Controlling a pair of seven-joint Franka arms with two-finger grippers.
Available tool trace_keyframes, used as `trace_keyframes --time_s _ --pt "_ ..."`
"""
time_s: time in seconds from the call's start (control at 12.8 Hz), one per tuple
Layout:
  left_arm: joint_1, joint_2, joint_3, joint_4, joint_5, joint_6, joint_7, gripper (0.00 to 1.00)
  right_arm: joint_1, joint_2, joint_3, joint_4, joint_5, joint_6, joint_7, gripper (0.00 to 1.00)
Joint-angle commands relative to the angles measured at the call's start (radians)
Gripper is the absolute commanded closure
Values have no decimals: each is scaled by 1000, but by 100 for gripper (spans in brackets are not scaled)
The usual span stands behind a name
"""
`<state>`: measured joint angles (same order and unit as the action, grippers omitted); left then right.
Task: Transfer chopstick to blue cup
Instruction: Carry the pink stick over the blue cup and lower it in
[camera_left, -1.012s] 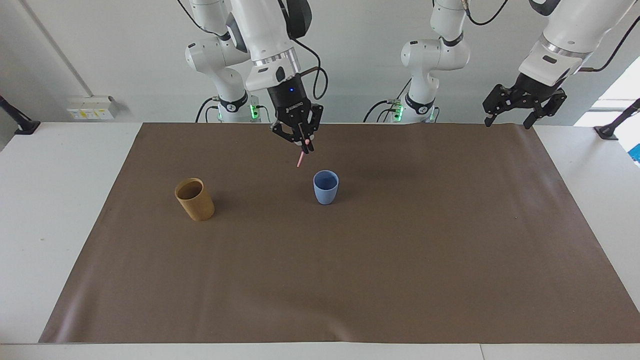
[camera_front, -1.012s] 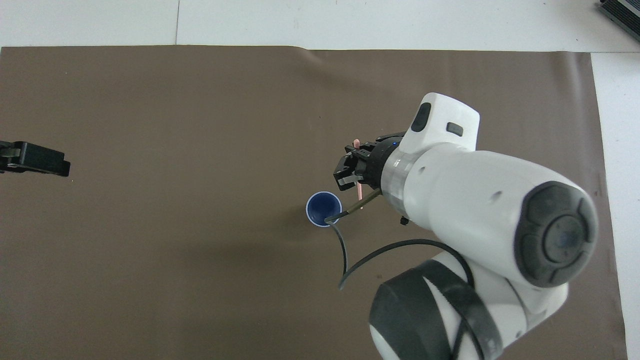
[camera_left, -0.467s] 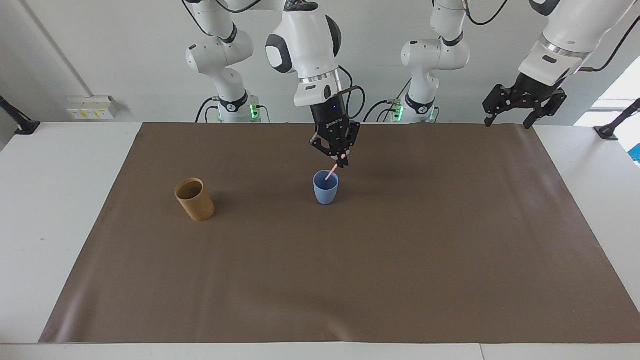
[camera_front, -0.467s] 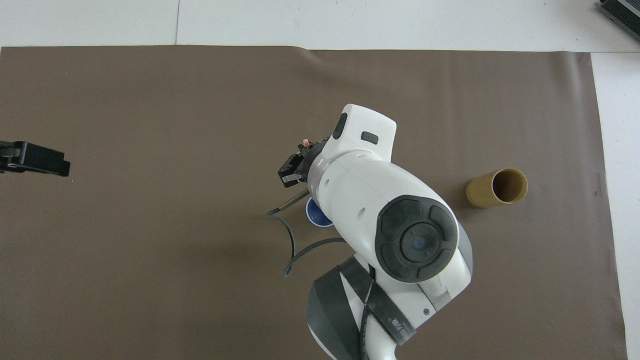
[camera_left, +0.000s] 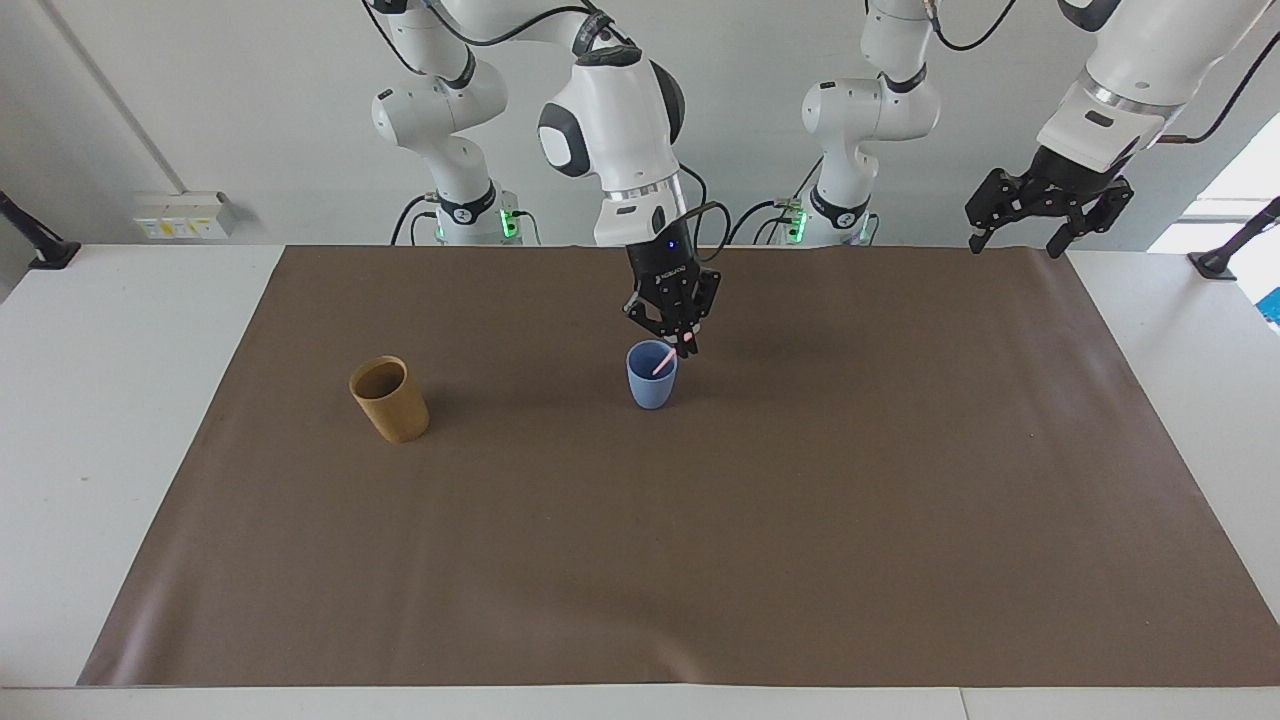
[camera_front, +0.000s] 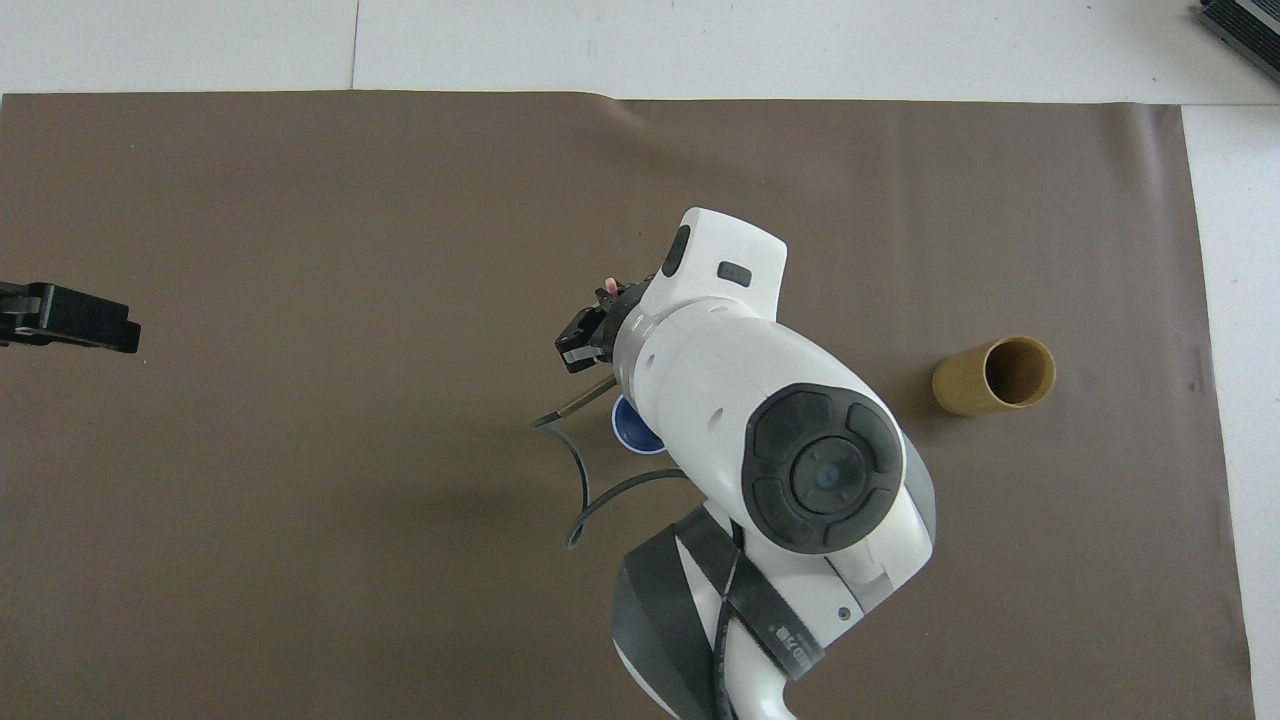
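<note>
Over the small light-blue cup (camera_left: 651, 375), right gripper (camera_left: 686, 347) has descended.
Fingers clamp the thin pale-pink chopstick (camera_left: 662, 362), tip now inside; left gripper (camera_left: 1043, 212) waits, fingers apart.

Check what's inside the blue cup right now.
In the facing view the pink chopstick's lower end slants into the blue cup, its top end pinched in the shut right gripper over the rim. The cup's bottom is hidden; overhead, the arm covers most of it.
</note>
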<state>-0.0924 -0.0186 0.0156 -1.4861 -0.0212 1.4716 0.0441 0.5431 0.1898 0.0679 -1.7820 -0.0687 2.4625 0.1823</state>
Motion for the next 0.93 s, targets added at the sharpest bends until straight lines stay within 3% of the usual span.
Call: trace_keyframes --time_s 0.0,0.08,0.16,0.23,0.31,0.62,0.86 --pt "14 -3 -11 10 7 -20 3 0 -6 10 4 -46 -28 32 -10 100" --pt "14 -3 -11 10 7 -19 3 0 -6 4 4 -72 -26 33 -15 100" --pt "16 -3 -11 10 7 -20 3 0 -5 7 4 -79 -26 35 -14 93" --pt "16 -3 -10 10 7 -21 5 0 -5 10 6 -82 -26 36 -12 42" --pt "16 -3 -10 12 7 -17 5 0 -5 10 4 -82 -25 36 -7 0" --pt "19 -3 -10 10 9 -19 3 0 -5 7 1 -57 -25 7 -4 0" --pt "19 -6 -10 3 9 -17 5 0 -41 -4 -10 54 -17 -181 8 0"
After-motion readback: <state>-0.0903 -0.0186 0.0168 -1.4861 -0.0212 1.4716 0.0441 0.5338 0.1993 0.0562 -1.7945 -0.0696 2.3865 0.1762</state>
